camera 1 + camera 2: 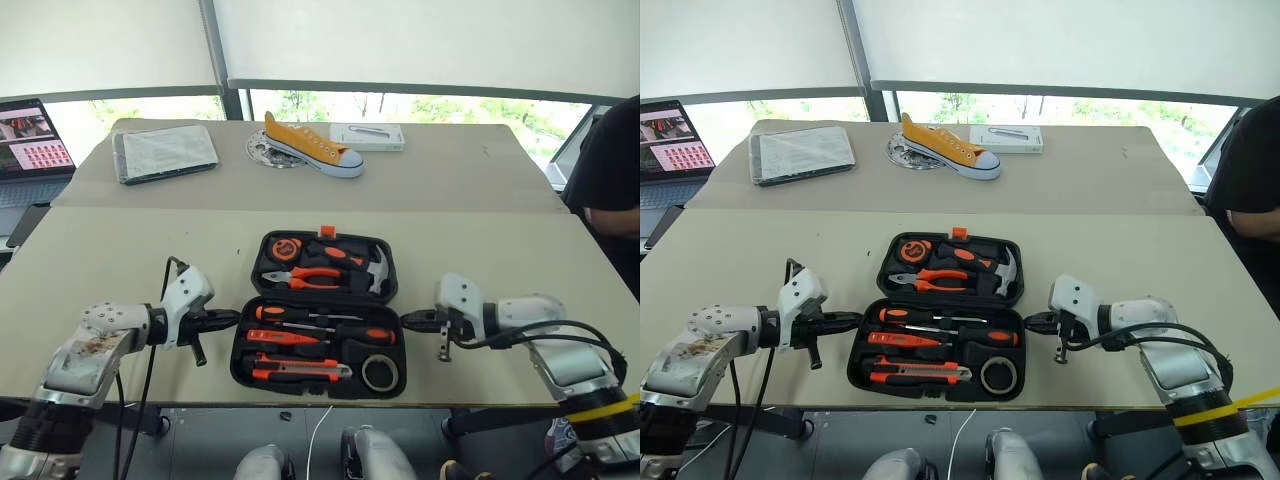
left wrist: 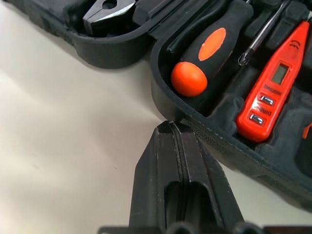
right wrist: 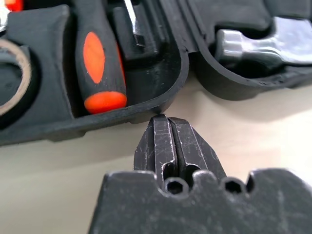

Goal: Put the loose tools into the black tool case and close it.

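Left gripper (image 1: 228, 320) pinched shut, empty, its tip just beside the left wall of the black tool case (image 1: 244, 352), lower centre of the head view. In the left wrist view the closed tip looks to touch or nearly touch the rim; cannot tell which. Right gripper (image 1: 410, 320) likewise closed on nothing, tip at the case's right wall, near the hinge line between the two halves.

Step in hand, as I judge it: closing the case, both closed tips acting as pushers from either side. To do it well, get the tips under or against the rim of one half at matching points, lift evenly so it swings on the hinge without the case sliding on the table (image 1: 120, 250), then press down near the orange latch (image 1: 327, 231).

Contents. Far half: tape measure (image 1: 286, 248), pliers (image 1: 310, 277), hammer (image 1: 374, 270). Near half: two black-and-orange screwdrivers (image 1: 290, 314), tester screwdriver (image 1: 275, 337), utility knife (image 1: 300, 371), tape roll (image 1: 380, 373). All lie in recesses; no tool loose on the table.

Risk: a tool not fully seated could block the lid.
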`<state>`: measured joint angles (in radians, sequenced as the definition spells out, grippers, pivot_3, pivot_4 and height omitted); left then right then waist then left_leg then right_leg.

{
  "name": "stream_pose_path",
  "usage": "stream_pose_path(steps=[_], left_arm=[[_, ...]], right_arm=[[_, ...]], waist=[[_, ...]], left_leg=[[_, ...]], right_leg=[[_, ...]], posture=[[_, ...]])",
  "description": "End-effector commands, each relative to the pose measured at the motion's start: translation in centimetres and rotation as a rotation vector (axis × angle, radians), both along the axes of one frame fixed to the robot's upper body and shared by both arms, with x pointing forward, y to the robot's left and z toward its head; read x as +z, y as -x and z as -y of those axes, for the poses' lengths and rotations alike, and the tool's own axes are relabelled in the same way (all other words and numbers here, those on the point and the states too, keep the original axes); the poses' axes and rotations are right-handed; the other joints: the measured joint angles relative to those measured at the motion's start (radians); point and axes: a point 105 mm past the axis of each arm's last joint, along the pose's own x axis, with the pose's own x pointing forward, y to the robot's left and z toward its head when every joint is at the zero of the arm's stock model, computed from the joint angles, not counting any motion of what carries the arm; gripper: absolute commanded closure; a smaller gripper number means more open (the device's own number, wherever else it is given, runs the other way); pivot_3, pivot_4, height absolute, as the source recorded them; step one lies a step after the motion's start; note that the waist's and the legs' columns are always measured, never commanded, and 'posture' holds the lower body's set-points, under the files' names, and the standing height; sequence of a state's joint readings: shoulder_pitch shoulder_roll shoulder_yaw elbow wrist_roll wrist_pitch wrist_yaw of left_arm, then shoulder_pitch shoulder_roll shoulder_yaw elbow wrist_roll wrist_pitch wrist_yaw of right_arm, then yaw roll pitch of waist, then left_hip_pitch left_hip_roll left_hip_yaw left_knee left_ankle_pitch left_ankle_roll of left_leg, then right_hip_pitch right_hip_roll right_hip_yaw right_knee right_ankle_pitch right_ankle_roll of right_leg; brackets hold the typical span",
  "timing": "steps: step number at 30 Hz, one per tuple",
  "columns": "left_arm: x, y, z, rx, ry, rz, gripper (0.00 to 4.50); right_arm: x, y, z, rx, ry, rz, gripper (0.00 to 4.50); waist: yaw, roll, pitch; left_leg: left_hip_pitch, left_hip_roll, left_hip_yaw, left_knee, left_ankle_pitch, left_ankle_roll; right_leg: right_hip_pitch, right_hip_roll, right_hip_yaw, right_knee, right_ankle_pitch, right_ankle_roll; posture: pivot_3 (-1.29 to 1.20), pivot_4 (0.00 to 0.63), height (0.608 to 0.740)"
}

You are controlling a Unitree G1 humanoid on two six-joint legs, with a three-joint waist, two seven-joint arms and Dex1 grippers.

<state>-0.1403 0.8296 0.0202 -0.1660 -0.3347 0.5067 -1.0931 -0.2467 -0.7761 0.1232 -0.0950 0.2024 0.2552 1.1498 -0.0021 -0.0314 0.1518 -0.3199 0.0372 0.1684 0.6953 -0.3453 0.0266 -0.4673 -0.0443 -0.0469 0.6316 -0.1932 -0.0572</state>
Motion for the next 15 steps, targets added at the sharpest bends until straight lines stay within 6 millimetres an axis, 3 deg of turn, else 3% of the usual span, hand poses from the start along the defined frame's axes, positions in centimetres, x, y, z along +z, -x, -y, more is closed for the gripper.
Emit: stream_pose_path(steps=[1, 7, 11, 12, 13, 14, 15], left_arm=[[0.7, 2.2, 3.1, -0.178, 0.048, 0.016, 4.47], [0.3, 1.8, 1.6, -0.109, 0.002, 0.029, 4.47], [-0.1, -0.1, -1.9, 0.035, -0.082, 0.036, 4.47], [0.0, -0.6, -2.9, 0.079, -0.081, 0.027, 4.49], [0.3, -1.0, -3.7, 0.119, -0.072, 0.016, 4.07], [0.8, -1.7, -4.3, 0.165, -0.047, 0.004, 3.96], [1.3, -2.2, -4.8, 0.204, -0.022, -0.009, 3.80]], right_arm=[[1.5, 1.2, -2.0, 0.097, -0.047, 0.068, 4.50], [1.5, 0.0, 0.2, -0.058, -0.009, 0.111, 4.50], [1.8, -0.3, 2.2, -0.146, 0.017, 0.081, 4.50], [2.2, -0.4, 2.6, -0.176, 0.000, 0.060, 4.21], [2.5, -0.5, 2.8, -0.205, -0.024, 0.036, 3.92], [3.1, -0.8, 3.0, -0.238, -0.056, 0.010, 3.84], [3.5, -1.0, 3.1, -0.263, -0.083, -0.010, 3.43]], waist=[[0.000, 0.000, 0.000], [0.000, 0.000, 0.000], [0.001, 0.000, 0.000], [0.001, 0.000, 0.000], [0.001, 0.000, 0.000], [0.001, 0.000, 0.000], [0.002, 0.000, 0.000]], left_leg=[[0.000, 0.000, 0.000, 0.000, 0.000, 0.000], [0.002, 0.000, 0.000, 0.001, 0.000, 0.000], [0.003, 0.000, 0.000, 0.001, 0.000, 0.000], [0.003, 0.000, 0.000, 0.001, 0.000, 0.000], [0.003, 0.000, 0.000, 0.001, 0.000, 0.000], [0.003, 0.000, 0.000, 0.001, 0.000, 0.000], [0.003, 0.000, -0.001, 0.001, 0.000, 0.000]], right_leg=[[0.000, 0.000, 0.000, 0.000, 0.000, 0.000], [0.002, -0.001, 0.004, 0.001, 0.000, 0.001], [0.003, -0.001, 0.006, 0.001, -0.001, 0.004], [0.003, -0.001, 0.006, 0.001, -0.001, 0.004], [0.004, -0.001, 0.006, 0.002, -0.001, 0.004], [0.004, 0.000, 0.006, 0.001, -0.001, 0.003], [0.004, 0.000, 0.005, 0.001, 0.000, 0.002]], posture=[[0.00, 0.150, 0.733], [0.00, 0.150, 0.733], [0.00, 0.150, 0.733], [0.00, 0.150, 0.733], [0.00, 0.150, 0.733], [0.00, 0.150, 0.733], [0.00, 0.150, 0.733]])
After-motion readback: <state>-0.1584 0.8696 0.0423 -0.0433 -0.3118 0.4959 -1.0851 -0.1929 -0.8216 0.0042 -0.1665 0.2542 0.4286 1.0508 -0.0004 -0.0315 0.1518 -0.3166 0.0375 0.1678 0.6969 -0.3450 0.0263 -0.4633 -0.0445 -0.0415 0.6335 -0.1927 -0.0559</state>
